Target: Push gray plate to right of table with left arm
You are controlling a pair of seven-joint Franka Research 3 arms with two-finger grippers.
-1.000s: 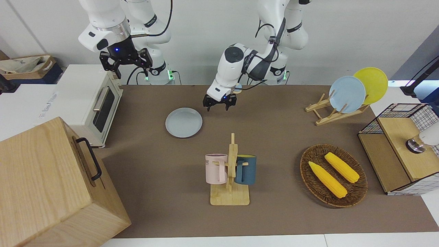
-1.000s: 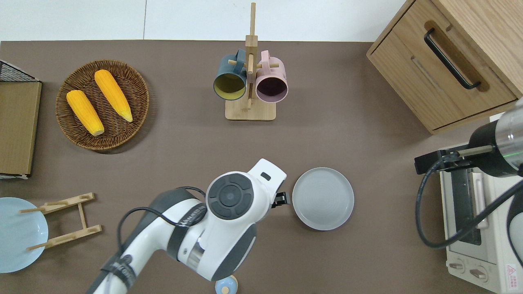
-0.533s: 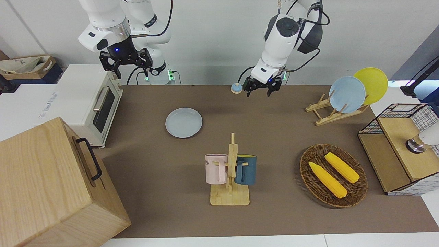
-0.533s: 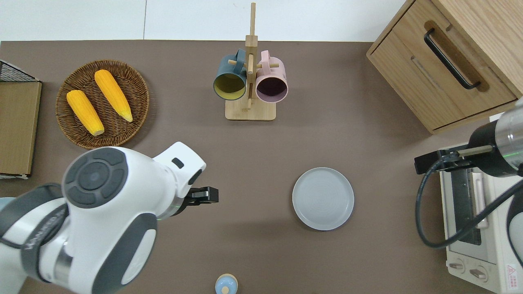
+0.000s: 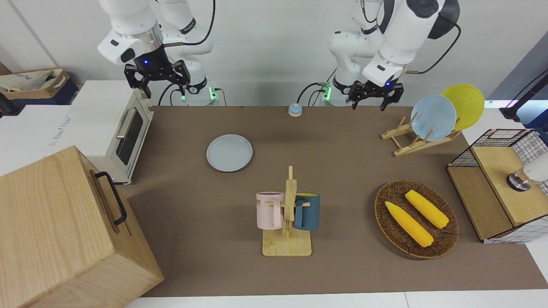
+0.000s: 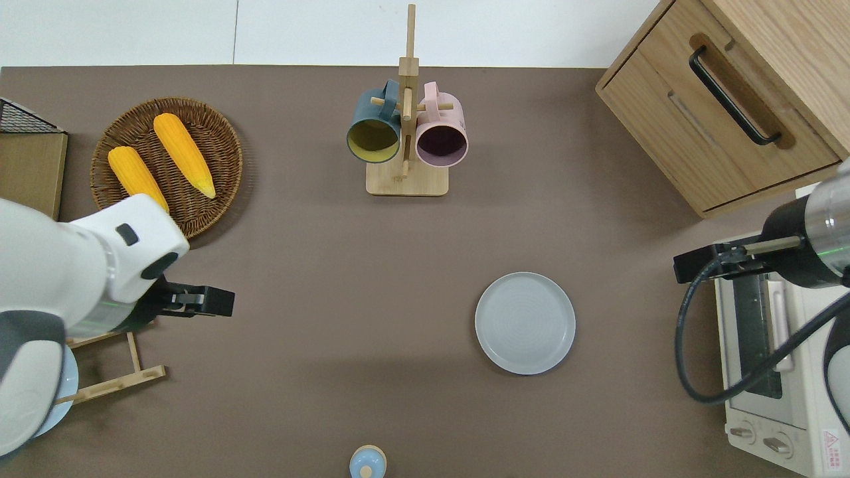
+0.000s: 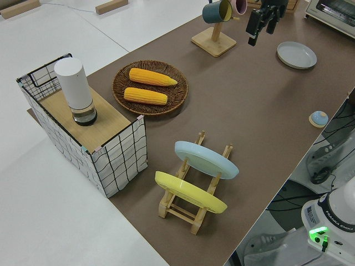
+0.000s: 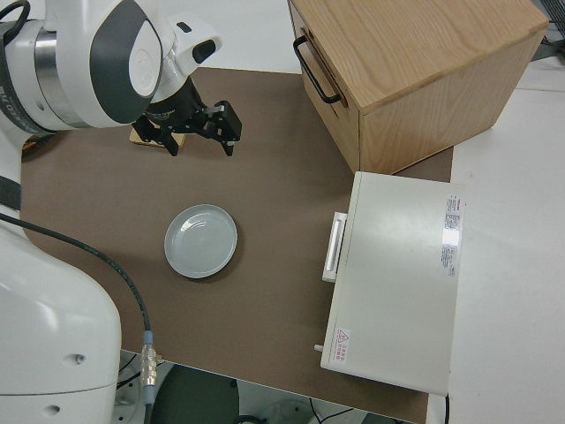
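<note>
The gray plate lies flat on the brown table, toward the right arm's end, nearer to the robots than the mug rack. It also shows in the overhead view and in the right side view. My left gripper is open and empty, raised in the air far from the plate. In the overhead view my left gripper is over the table beside the wooden plate rack. My right gripper is open, empty and parked.
A mug rack holds a pink and a dark blue mug. A wicker basket holds two corn cobs. A plate rack holds a sky-blue and a yellow plate. A toaster oven, a wooden cabinet, a wire crate and a small blue bell stand around.
My left arm has lifted away from beside the gray plate and swung up toward its own end of the table. The plate has not moved. The right arm is still.
</note>
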